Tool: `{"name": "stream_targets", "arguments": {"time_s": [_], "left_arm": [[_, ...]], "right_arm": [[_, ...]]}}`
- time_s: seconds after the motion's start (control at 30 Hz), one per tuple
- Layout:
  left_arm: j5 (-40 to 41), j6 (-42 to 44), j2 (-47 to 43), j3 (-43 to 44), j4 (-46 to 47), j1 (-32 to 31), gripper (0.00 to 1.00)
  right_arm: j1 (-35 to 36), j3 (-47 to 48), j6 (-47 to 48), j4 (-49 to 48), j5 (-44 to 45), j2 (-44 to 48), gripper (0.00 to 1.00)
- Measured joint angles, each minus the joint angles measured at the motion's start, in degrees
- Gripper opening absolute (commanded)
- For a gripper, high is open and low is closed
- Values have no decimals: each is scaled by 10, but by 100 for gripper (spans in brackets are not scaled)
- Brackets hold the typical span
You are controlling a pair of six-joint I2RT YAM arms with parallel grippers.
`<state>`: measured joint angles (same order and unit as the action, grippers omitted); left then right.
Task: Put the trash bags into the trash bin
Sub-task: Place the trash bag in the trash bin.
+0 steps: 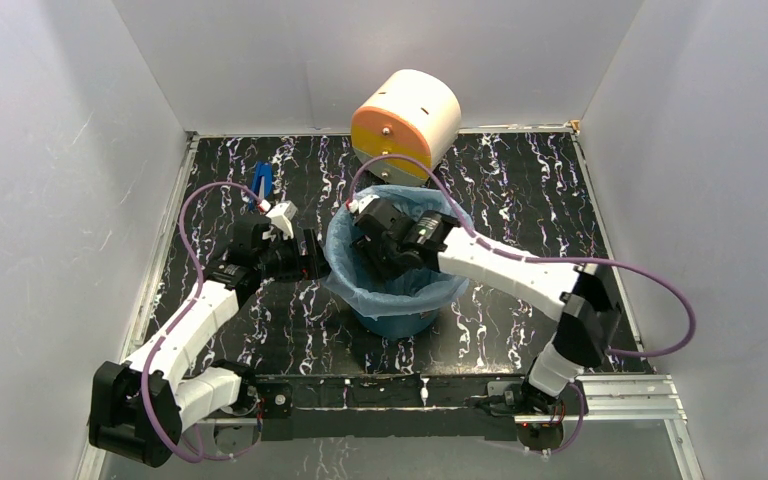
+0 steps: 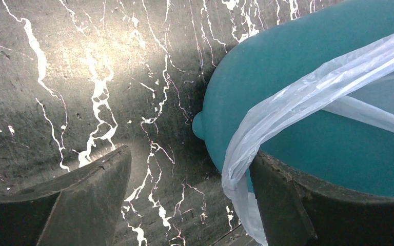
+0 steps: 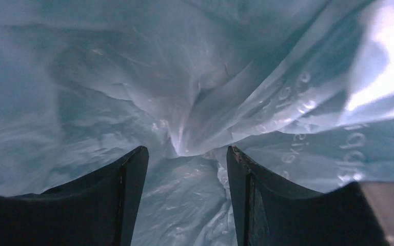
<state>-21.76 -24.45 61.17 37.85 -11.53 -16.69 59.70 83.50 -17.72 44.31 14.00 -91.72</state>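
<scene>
One black, white-veined table (image 1: 520, 190), two arms on it, and everything turns on the one teal trash bin (image 1: 405, 325) standing upright mid-table. One cream-and-orange rounded drawer cabinet stands just behind the bin. One light-blue trash bag (image 1: 360, 295) is in the bin, lining it, its hem draped over the rim and down the outside. The left arm (image 1: 195, 320) stretches low across the table to the bin's left side, wrist level with the rim. The right arm (image 1: 505, 265) comes from the bin's right, elbow bent, wrist dipping over the rim and down inside. The left gripper (image 2: 190, 154) stands wide, beside the bin's edge: one finger over bare table outside, the other against the bin with the bag's hem brushing it, nothing clamped. The right gripper (image 3: 185, 149), deep in the bin, is parted about halfway, a pucker of bag between its fingertips, not pinched.
</scene>
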Motion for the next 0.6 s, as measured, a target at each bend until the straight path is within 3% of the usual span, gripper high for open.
{"name": "stream_targets", "arguments": {"time_s": [0.6], "left_arm": [[0,-2,-11,-9,-5,0,82]], "right_arm": [[0,-98,-2,-13,-36,-43,72]]}}
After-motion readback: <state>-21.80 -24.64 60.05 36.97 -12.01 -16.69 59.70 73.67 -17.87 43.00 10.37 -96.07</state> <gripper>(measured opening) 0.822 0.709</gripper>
